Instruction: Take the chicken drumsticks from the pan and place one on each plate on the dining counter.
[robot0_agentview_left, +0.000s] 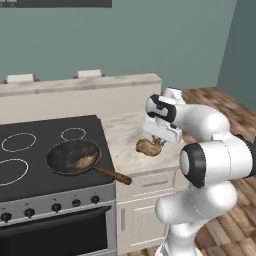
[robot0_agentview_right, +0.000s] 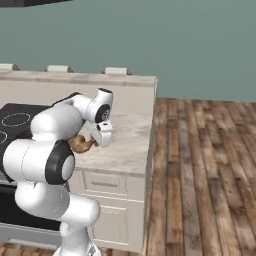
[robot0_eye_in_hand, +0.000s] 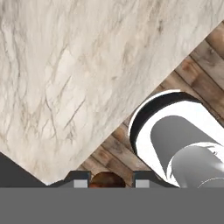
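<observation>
My gripper is shut on one golden-brown chicken drumstick, holding it just above the marbled worktop to the right of the stove. In the hand view the brown meat sits between my two fingertips. From the right base view the drumstick pokes out to the left of the gripper. The black pan rests on the stove with a second drumstick in it, its wooden handle pointing right. The dining counter runs along the back. The plates are out of view.
The black stove top with white burner rings lies left of the marbled worktop. White stool cushions show behind the dining counter. The wooden floor opens to the right. My own arm crosses the worktop's right edge.
</observation>
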